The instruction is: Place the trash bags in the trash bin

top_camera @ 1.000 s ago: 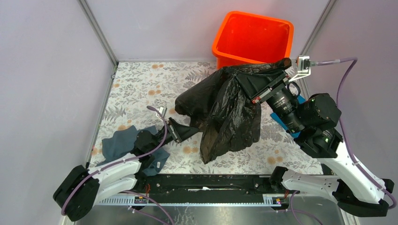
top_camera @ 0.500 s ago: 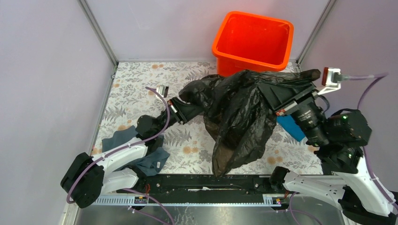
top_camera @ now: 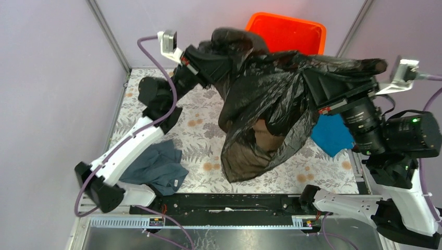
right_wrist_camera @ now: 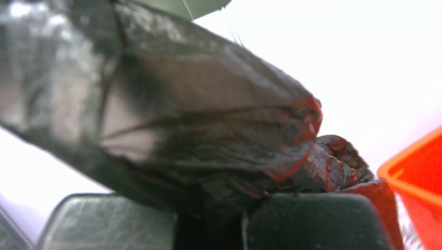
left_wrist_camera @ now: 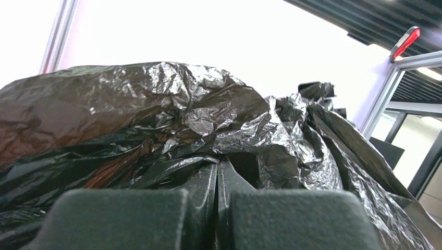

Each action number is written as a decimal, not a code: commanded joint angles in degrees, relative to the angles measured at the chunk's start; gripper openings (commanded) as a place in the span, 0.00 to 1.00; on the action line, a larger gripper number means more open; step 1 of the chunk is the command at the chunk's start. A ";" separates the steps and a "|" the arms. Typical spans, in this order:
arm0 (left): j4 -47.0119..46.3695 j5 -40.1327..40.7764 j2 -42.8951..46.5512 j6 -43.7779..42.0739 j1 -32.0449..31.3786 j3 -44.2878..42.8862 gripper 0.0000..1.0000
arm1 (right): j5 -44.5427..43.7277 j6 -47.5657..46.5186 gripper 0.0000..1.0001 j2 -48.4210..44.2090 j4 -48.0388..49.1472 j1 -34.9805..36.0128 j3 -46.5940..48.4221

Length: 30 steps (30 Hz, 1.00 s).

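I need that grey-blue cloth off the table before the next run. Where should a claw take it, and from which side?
Probably pinch the grey-blue cloth at the rumpled folds near its middle, coming straight down: it lies slumped low on the table, so its thin edges offer little to bite.

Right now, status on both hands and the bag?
Both shut on trash bag: left hand, right hand. It hangs between them, bulk short of the trash bin. Blue cloth on table below, not blocking.
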<state>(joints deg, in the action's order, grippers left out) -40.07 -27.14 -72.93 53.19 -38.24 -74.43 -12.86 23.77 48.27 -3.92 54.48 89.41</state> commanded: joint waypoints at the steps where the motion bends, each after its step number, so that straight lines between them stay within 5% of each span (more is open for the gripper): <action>1: -0.88 -0.84 -9.56 -4.34 -0.09 -12.46 0.00 | -2.52 -12.59 0.00 4.09 5.24 -0.14 7.21; 8: -4.58 1.71 -32.29 -2.00 -2.49 -39.88 0.00 | -11.21 -27.27 0.00 6.68 11.21 -0.08 11.69; 14: 5.69 8.94 -54.69 -8.68 -7.59 -72.75 0.00 | -16.22 -36.93 0.00 5.43 17.08 -0.09 7.84; 23: 7.20 21.65 -57.35 -10.09 -7.08 -64.12 0.02 | -27.75 -54.26 0.00 12.77 26.04 -0.10 5.59; 30: 14.34 21.99 -50.44 -6.99 -3.58 -55.60 0.45 | -31.02 -64.58 0.00 29.97 25.58 -2.41 21.79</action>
<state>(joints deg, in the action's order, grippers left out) -29.04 -6.00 -129.67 45.01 -44.16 -133.01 -40.38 -32.29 69.82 20.36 54.08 102.35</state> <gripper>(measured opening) 0.390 0.014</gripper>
